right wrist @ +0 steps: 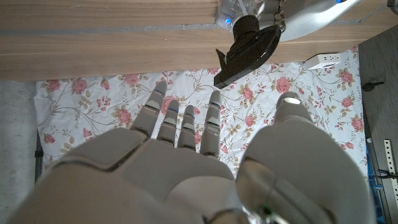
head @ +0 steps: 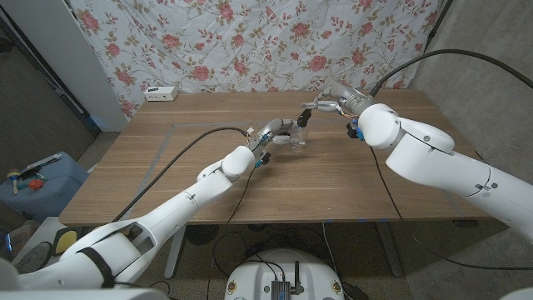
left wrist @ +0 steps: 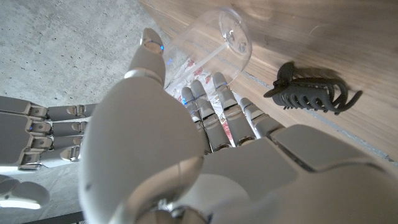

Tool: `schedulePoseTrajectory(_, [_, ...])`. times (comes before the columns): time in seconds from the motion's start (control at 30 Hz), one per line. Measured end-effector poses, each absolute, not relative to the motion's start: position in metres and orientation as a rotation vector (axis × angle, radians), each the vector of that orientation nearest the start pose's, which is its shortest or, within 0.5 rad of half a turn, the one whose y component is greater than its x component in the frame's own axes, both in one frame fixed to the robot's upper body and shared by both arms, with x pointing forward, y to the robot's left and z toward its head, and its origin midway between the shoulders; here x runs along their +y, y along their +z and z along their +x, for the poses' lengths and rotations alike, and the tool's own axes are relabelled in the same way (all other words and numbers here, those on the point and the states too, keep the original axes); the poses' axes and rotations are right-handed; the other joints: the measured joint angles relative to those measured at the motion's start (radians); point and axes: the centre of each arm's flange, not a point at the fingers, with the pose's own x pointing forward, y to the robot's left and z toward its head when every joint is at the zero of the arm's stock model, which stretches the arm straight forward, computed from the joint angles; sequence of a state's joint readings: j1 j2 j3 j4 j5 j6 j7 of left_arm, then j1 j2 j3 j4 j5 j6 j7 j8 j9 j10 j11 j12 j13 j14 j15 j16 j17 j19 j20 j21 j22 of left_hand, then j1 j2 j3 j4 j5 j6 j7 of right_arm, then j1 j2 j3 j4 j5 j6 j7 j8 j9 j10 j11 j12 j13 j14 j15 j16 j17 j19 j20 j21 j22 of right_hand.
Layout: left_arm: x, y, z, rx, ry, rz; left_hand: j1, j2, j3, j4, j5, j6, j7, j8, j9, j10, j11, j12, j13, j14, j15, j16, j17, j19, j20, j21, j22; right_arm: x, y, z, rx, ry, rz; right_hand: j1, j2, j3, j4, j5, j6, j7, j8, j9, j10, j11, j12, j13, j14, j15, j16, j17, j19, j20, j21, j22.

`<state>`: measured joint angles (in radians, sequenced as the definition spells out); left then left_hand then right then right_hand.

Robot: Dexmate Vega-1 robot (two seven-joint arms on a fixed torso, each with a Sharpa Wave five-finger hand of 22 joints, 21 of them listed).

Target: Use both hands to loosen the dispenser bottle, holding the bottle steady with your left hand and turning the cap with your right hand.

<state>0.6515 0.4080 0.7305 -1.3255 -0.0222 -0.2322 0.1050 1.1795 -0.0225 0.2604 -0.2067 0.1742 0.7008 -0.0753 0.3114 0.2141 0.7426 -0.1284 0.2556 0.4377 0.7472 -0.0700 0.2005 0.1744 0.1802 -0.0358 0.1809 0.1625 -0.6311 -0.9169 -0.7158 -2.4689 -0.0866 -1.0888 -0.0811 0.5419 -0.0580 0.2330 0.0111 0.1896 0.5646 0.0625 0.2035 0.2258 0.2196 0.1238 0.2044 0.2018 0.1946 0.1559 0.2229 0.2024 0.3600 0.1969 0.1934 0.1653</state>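
A clear dispenser bottle stands upright near the middle of the wooden table. It has a black pump cap on top. My left hand grips the bottle's body from the left side. In the left wrist view my left hand has its fingers and thumb curled around the clear bottle. My right hand hovers just right of and behind the cap. In the right wrist view my right hand has its fingers spread, holds nothing, and stays a short way from the black pump cap.
A dark claw-shaped clip lies on the table close to the bottle. A white box sits at the back left corner. A black cable runs along my left arm. A floral cloth hangs behind the table.
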Motion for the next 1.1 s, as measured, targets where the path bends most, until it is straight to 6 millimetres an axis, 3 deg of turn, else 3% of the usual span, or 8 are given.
schedulePoseTrajectory(0.37, [0.086,-0.014,0.639,-0.748,-0.355,0.627,0.0,0.0,0.0,0.0,0.0,0.0,0.0,0.004,0.0,0.0,0.0,0.0,0.0,0.0,0.0,0.0,0.0,0.0,0.0,0.0,0.0,-0.161,0.081,0.467,-0.402,-0.127,-1.092,-0.062,-0.021,-0.023,0.008,0.007,0.044,0.059,0.031,0.013,0.027,0.042,0.0,0.001,0.039,0.039,0.008,-0.003,0.036,0.015,0.0,0.0])
schedulePoseTrajectory(0.93, [0.084,-0.015,0.639,-0.752,-0.342,0.623,0.0,0.0,0.0,0.0,-0.001,0.0,0.0,0.006,0.0,0.0,0.0,-0.001,0.0,0.003,-0.003,-0.003,0.0,0.0,0.0,0.0,0.0,-0.146,0.082,0.464,-0.379,-0.207,-1.148,-0.121,-0.036,-0.037,0.015,0.015,0.169,0.065,0.099,0.041,0.05,0.064,0.0,0.001,0.067,0.051,0.008,-0.002,0.069,0.016,0.0,0.0])
schedulePoseTrajectory(1.1, [0.084,-0.015,0.64,-0.751,-0.342,0.623,0.0,0.0,0.004,-0.004,-0.001,0.0,0.0,0.008,0.0,0.002,0.002,-0.003,0.0,0.003,-0.003,-0.004,0.0,0.0,0.0,0.0,0.0,-0.14,0.081,0.466,-0.379,-0.214,-1.164,-0.124,-0.039,-0.042,0.011,0.015,0.226,0.055,0.135,0.055,0.074,0.065,0.0,0.001,0.079,0.05,0.008,-0.002,0.069,0.016,0.0,0.0])
